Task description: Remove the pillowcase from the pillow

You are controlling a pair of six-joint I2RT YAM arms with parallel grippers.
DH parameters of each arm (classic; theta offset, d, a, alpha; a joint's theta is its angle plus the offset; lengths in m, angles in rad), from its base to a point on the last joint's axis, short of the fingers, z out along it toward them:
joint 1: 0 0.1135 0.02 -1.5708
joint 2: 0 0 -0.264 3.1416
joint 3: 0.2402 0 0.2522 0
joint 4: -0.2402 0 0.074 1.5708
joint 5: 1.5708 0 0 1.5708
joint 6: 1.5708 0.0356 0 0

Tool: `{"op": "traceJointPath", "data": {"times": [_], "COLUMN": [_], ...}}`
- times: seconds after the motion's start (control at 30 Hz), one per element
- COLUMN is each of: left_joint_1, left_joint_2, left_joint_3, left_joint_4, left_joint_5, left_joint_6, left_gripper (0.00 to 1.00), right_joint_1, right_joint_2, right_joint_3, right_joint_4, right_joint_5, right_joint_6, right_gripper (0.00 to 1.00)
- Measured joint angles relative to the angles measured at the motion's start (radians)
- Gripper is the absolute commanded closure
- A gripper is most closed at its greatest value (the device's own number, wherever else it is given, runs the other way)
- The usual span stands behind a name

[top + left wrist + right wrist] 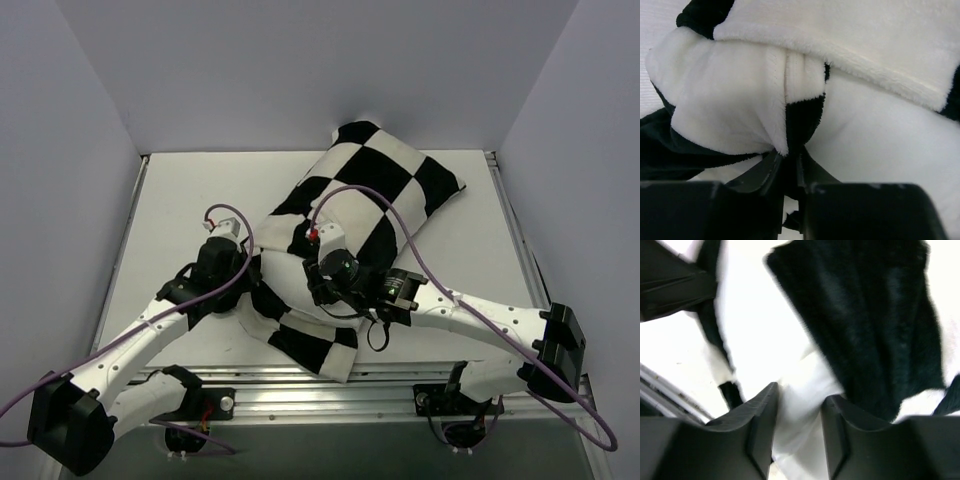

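The black-and-white checkered pillowcase [390,190] lies diagonally from the far right to the near middle of the table, with the pillow inside it. My left gripper [250,272] is at its near open end. In the left wrist view the left gripper [788,155] is shut on a fold of the pillowcase [730,100], with the plain white pillow [880,145] bare beside it. My right gripper [318,282] is just to the right of it. In the right wrist view the right gripper [800,392] is open around smooth white pillow cloth [800,440] under the pillowcase [875,315].
The white table [180,200] is boxed in by pale walls at the left, far and right sides. An aluminium rail [300,385] runs along the near edge by the arm bases. Purple cables loop over both arms.
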Motion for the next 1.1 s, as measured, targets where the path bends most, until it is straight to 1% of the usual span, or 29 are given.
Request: {"op": "traceJointPath", "data": {"times": [0.07, 0.23, 0.33, 0.47, 0.57, 0.7, 0.8, 0.83, 0.87, 0.9, 0.93, 1.0, 1.1], "left_joint_1": [0.004, 0.005, 0.004, 0.004, 0.004, 0.004, 0.004, 0.004, 0.004, 0.004, 0.004, 0.004, 0.004], "left_joint_2": [-0.003, -0.019, -0.027, -0.029, -0.032, -0.038, -0.039, -0.039, -0.039, -0.04, -0.04, -0.042, -0.052], "left_joint_3": [-0.014, -0.033, -0.035, -0.036, -0.038, -0.04, -0.042, -0.042, -0.042, -0.042, -0.042, -0.042, -0.041], "left_joint_4": [0.01, 0.024, 0.025, 0.026, 0.026, 0.027, 0.026, 0.026, 0.026, 0.026, 0.026, 0.024, 0.015], "left_joint_5": [-0.004, 0.002, 0.018, 0.023, 0.024, 0.026, 0.031, 0.031, 0.031, 0.031, 0.031, 0.031, 0.029], "left_joint_6": [0.0, -0.001, -0.001, -0.002, -0.005, -0.006, -0.007, -0.007, -0.007, -0.007, -0.007, -0.008, -0.012], "left_gripper": [0.91, 0.92, 0.92, 0.92, 0.92, 0.92, 0.92, 0.92, 0.92, 0.92, 0.92, 0.92, 0.93], "right_joint_1": [0.056, 0.144, 0.17, 0.172, 0.149, 0.085, 0.058, 0.056, 0.055, 0.054, 0.053, 0.047, 0.029], "right_joint_2": [0.011, 0.029, 0.055, 0.122, 0.189, 0.267, 0.301, 0.307, 0.311, 0.314, 0.317, 0.325, 0.327], "right_joint_3": [0.06, 0.158, 0.204, 0.221, 0.211, 0.162, 0.131, 0.122, 0.116, 0.112, 0.109, 0.107, 0.107], "right_joint_4": [-0.049, -0.087, -0.073, -0.035, 0.0, 0.057, 0.1, 0.12, 0.134, 0.145, 0.152, 0.162, 0.163], "right_joint_5": [0.04, 0.11, 0.12, 0.128, 0.124, 0.114, 0.115, 0.116, 0.119, 0.124, 0.127, 0.135, 0.141], "right_joint_6": [-0.029, -0.089, -0.13, -0.18, -0.208, -0.225, -0.233, -0.236, -0.239, -0.241, -0.248, -0.248, -0.234], "right_gripper": [0.5, 0.34, 0.3, 0.21, 0.2, 0.19, 0.17, 0.19, 0.26, 0.41, 0.75, 1.0, 1.0]}}
